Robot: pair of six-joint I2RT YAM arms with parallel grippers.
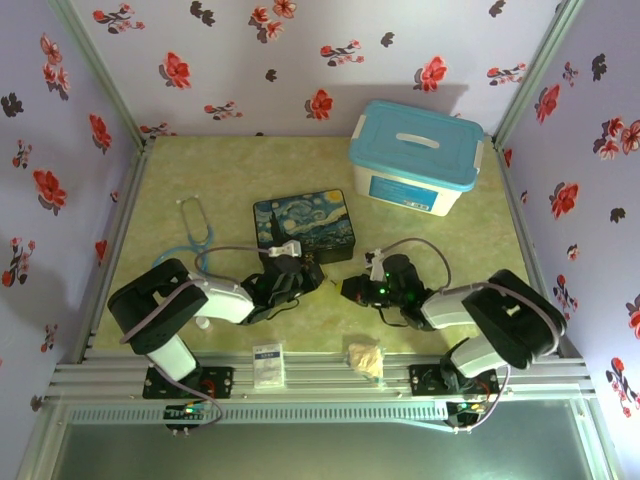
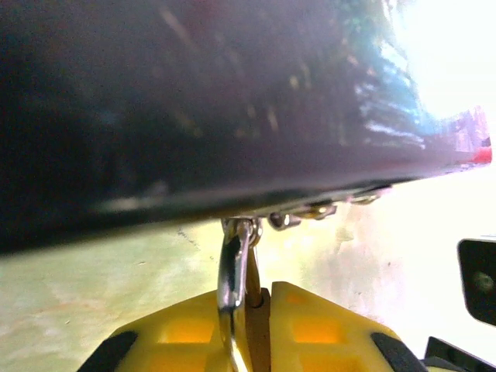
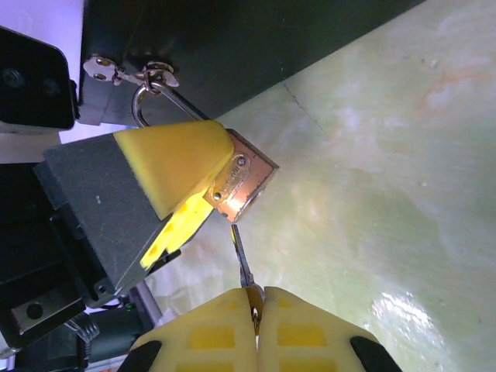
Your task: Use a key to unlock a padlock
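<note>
Centre of the overhead frame: left gripper (image 1: pixel 314 276) and right gripper (image 1: pixel 350 290) face each other with tips close together, just below the painted box (image 1: pixel 303 225).
Left gripper state: yellow pads (image 2: pixel 310 325) pressed together on the padlock (image 2: pixel 231 271). In the right wrist view one pad (image 3: pixel 177 172) covers the upper left part of the brass body.
Right gripper state: right gripper (image 3: pixel 256 314) has its pads closed together on the key (image 3: pixel 242 256), gripping it at the head.
Padlock location: padlock (image 3: pixel 246 184) sits left of centre in the right wrist frame, tilted, off the table (image 3: pixel 372 178), at the lower edge of the dark box.
Shackle: silver loop (image 3: pixel 159 101) runs from the body up to the hasp (image 3: pixel 151 76) on the box edge. In the left wrist view it rises from between the pads to the same fitting.
Key location: thin dark blade points up and slightly left from the right gripper's pads, bottom centre of the right wrist frame.
Key-to-padlock relation: blade tip reaches the lower corner of the brass body. Whether it has entered the keyway cannot be determined.
Surroundings: stethoscope (image 1: pixel 195 225) lies left of the painted box. Blue-lidded bin (image 1: pixel 415 155) stands at upper right of the table.
</note>
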